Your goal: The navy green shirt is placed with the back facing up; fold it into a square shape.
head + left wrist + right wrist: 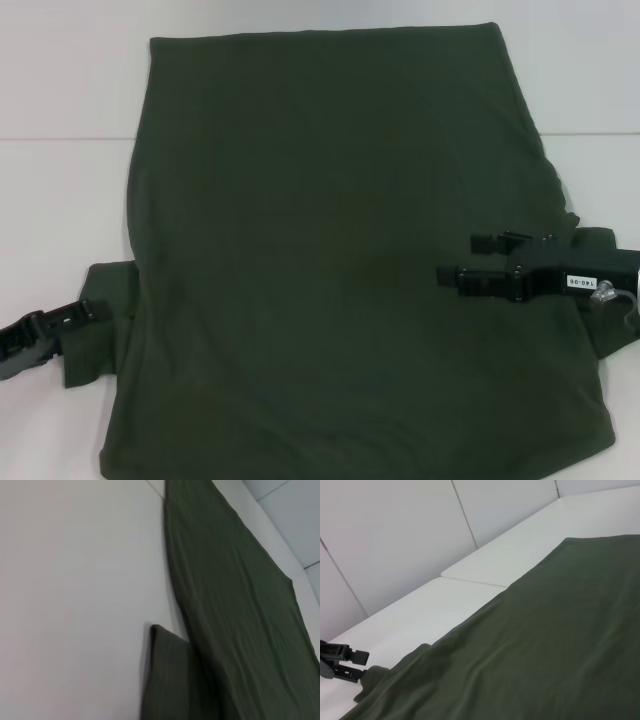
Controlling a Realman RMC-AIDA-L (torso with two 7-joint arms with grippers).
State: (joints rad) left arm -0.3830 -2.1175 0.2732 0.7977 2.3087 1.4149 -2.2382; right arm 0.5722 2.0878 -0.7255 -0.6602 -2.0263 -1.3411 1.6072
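The navy green shirt lies spread flat on the white table with its plain side up and no lettering showing. Its hem is at the far edge. My left gripper sits low at the near left, open, right at the edge of the left sleeve. The right wrist view shows that same left gripper with its two fingers apart beside the sleeve tip. My right gripper hovers open over the shirt's right side, pointing toward its middle, with nothing between its fingers. The right sleeve peeks out under that arm.
The white table continues to the left of the shirt and behind it, with a seam line between two panels. Pale wall panels rise behind the table.
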